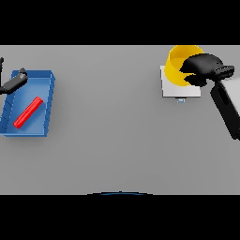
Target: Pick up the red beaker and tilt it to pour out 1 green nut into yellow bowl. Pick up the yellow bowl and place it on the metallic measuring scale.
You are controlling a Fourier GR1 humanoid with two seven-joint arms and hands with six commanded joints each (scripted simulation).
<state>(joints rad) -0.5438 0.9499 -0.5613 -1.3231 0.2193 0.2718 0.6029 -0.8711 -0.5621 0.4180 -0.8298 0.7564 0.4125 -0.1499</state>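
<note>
1. One round yellow bowl (pixel 177 65) is held above one pale square metallic scale (pixel 181 89).
2. The right hand (pixel 202 68) curls round the bowl's rim.
3. Far left of the scale, one blue rectangular tray (pixel 49 93) holds one red beaker (pixel 28 112) lying flat.
4. The left hand (pixel 14 82) is over the tray's corner; grip unclear.

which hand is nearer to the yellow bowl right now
Right. The right hand is curled over the yellow bowl held above the metallic scale; the left hand is far across the table by the blue tray.

Plain grey table (pixel 117 140) fills view; even, flat light; no walls visible.
</note>
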